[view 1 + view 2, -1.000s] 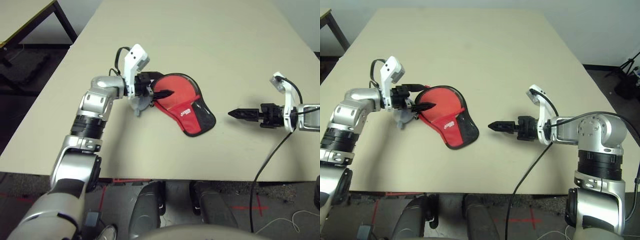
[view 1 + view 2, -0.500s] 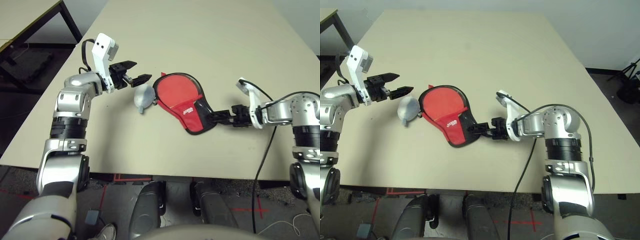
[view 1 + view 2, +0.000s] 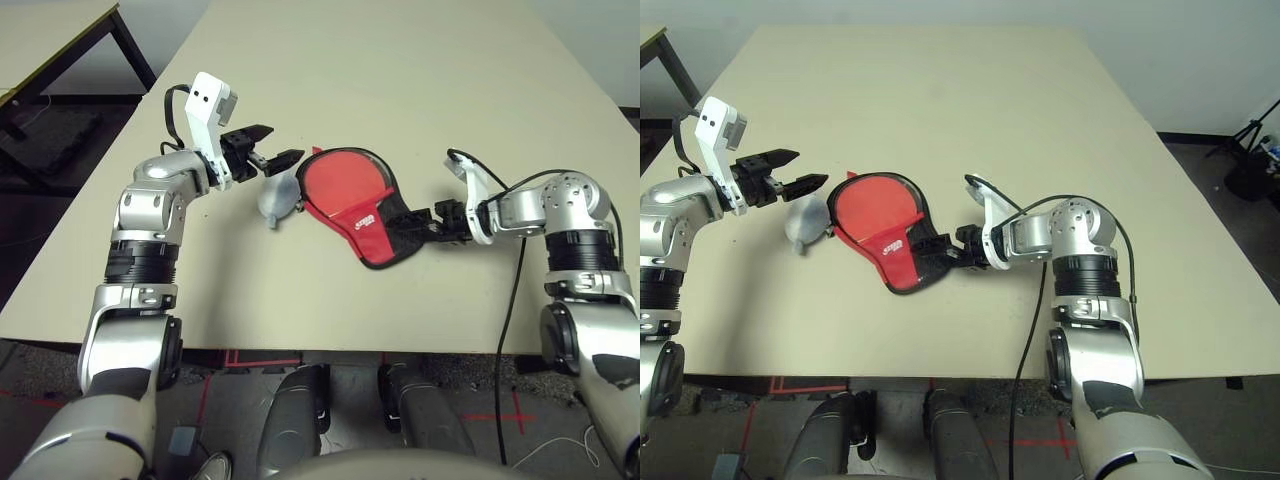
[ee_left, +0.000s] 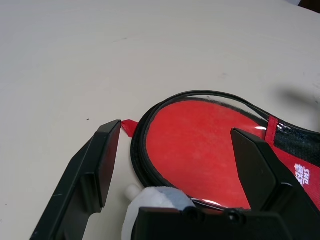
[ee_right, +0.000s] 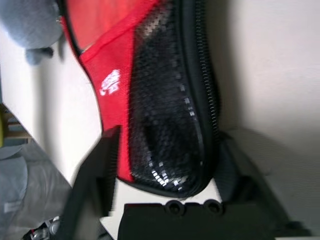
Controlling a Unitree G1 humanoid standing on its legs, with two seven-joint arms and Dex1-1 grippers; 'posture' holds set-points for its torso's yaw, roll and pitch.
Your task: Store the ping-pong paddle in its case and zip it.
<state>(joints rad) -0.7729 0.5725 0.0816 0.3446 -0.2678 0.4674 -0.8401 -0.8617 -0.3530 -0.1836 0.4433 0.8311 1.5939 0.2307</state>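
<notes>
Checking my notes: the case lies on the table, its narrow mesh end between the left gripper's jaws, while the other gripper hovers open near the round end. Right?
Not quite: the right gripper straddles the mesh end of the case, as the right wrist view shows. The left gripper hovers open near the round end.

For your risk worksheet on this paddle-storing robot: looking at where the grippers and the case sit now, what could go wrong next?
1. The right gripper straddles the narrow mesh end of the case; closing there may pinch only fabric and drag the case across the table.
2. The left gripper hangs open, off the case, so nothing steadies the round end if the case is pulled.
3. A grey lump lies against the case's edge and could be dragged along with it.
</notes>
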